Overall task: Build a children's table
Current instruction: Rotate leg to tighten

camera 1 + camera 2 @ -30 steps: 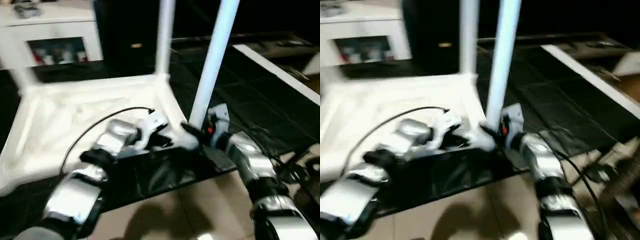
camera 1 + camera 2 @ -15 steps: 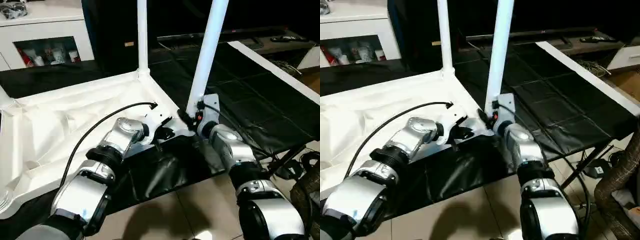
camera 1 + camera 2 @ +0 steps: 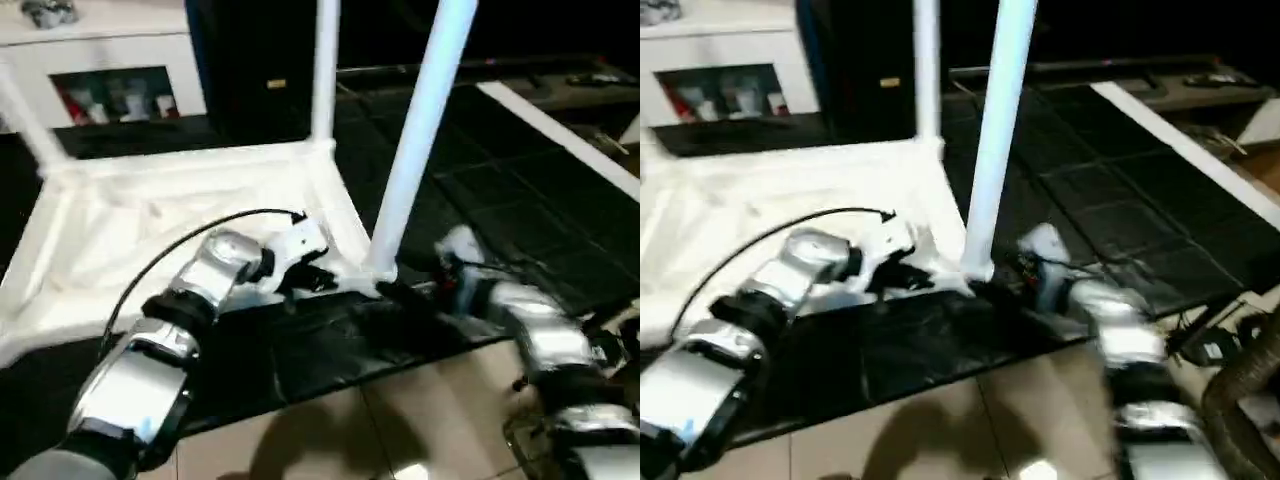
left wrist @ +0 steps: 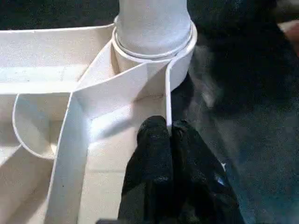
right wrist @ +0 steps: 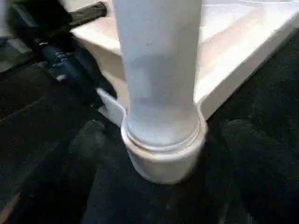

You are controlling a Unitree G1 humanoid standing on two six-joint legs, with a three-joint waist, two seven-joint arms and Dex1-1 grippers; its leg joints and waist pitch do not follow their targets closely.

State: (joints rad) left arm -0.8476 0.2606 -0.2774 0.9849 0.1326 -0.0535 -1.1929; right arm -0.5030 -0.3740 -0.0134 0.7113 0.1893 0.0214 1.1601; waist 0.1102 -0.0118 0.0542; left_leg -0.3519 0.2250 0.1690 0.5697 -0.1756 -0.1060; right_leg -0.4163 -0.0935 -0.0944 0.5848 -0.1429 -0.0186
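Your children's table point(image 3: 190, 215) lies upside down on the black mat point(image 3: 520, 215), legs up. Left pincer point(image 4: 169, 135) is clamped on its corner rib; right pincer point(image 5: 161, 140) gapes around the near leg point(image 3: 415, 140). A white cabinet point(image 3: 110, 60) stands behind.

Upturned children's table point(image 3: 760, 210), legs upright

Home living room: white glass-door cabinet point(image 3: 115, 90) with items inside, beige tiled floor point(image 3: 400, 420), black mat point(image 3: 520, 220) laid out, cables point(image 3: 1200, 345) at the side.
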